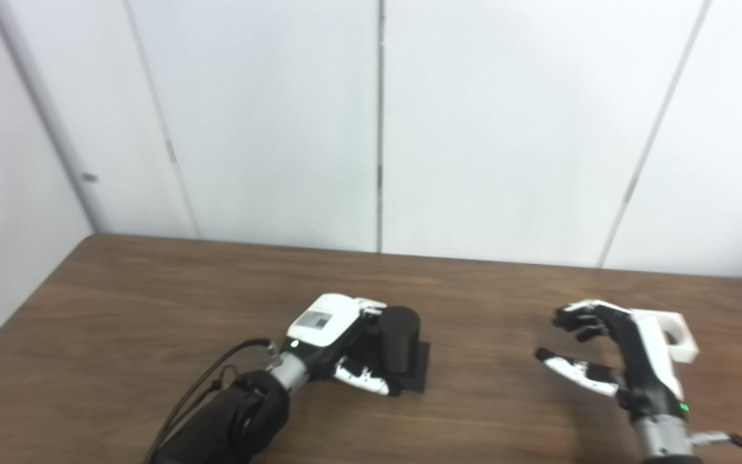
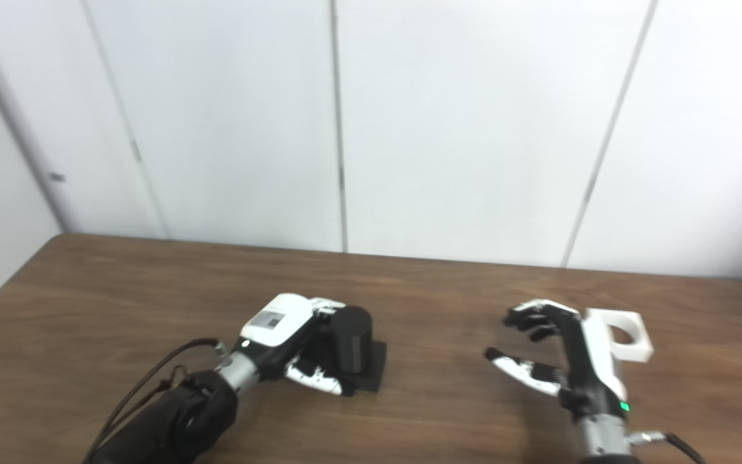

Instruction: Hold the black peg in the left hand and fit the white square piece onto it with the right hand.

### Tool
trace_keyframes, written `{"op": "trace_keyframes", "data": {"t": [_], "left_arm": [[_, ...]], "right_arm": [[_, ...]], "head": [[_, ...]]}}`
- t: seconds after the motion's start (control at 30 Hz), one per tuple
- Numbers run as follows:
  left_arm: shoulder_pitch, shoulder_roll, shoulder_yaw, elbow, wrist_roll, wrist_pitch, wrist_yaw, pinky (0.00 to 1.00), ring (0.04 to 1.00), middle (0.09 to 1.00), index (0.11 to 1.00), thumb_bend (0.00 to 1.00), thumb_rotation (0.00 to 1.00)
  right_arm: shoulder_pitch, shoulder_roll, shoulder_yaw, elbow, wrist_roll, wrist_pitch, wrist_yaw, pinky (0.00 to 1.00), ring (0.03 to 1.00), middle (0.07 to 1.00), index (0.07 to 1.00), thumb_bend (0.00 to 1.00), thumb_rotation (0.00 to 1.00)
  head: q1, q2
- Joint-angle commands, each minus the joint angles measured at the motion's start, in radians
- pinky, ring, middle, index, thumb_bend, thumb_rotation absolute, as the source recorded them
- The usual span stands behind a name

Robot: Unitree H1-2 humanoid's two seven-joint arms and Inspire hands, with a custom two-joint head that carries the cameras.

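Brown table [image 1: 120, 303] against white wall panels. At centre, black peg [image 1: 400, 338], upright on its flat black base, wrapped by left hand [image 1: 332, 335], fingers closed around the cylinder. Over to the right, right hand [image 1: 609, 354] with fingers spread, empty, palm facing left. Just behind that hand, white piece [image 1: 677, 338] with round hole, lying on the table, partly hidden.

Both hands are showing white back shells over black fingers with black-tipped white thumbs. The left hand [image 1: 339, 341] is wearing a grey label, a silver wrist, a black sleeve and looping black cables; the right hand [image 1: 616, 361] is glowing green (a small wrist light).
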Motion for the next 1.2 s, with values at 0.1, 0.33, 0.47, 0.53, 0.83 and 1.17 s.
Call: {"op": "trace_keyframes", "data": {"t": [0.1,0.33,0.47,0.53,0.83,1.17], "left_arm": [[0.036,-0.025,-0.109,0.084,0.084,-0.045,-0.063,0.78,0.841,0.820,0.489,0.52,0.07],[0.041,0.021,-0.121,0.097,0.082,-0.041,-0.072,0.81,0.848,0.829,0.490,0.52,0.07],[0.041,0.045,-0.123,0.112,0.083,-0.072,-0.052,0.77,0.835,0.828,0.490,0.52,0.07],[0.040,0.053,-0.120,0.122,0.077,-0.085,-0.047,0.76,0.831,0.824,0.490,0.52,0.06],[0.030,0.068,-0.105,0.185,0.063,-0.156,0.001,0.73,0.820,0.813,0.490,0.52,0.06],[0.025,0.069,-0.105,0.233,0.069,-0.188,0.038,0.74,0.835,0.821,0.490,0.52,0.06]], "right_arm": [[-0.021,-0.034,0.002,-0.114,-0.026,0.011,0.029,0.52,0.583,0.638,0.494,0.50,0.13],[-0.057,-0.237,0.021,-0.249,-0.091,0.155,0.286,0.60,0.716,0.756,0.706,0.70,0.11],[-0.113,-0.344,0.029,-0.288,-0.175,0.271,0.413,0.61,0.762,0.815,0.764,0.81,0.10],[-0.146,-0.384,0.036,-0.280,-0.202,0.303,0.459,0.64,0.782,0.831,0.781,0.83,0.09],[-0.302,-0.514,0.136,-0.160,-0.426,0.432,0.654,0.81,0.898,0.915,0.829,0.86,0.14],[-0.407,-0.539,0.219,-0.014,-0.617,0.468,0.771,0.89,0.977,0.955,0.859,0.92,0.11]], "head": [[-0.129,-0.016],[-0.323,-0.078],[-0.391,-0.105],[-0.436,-0.123],[-0.517,-0.160],[-0.505,-0.157]]}}
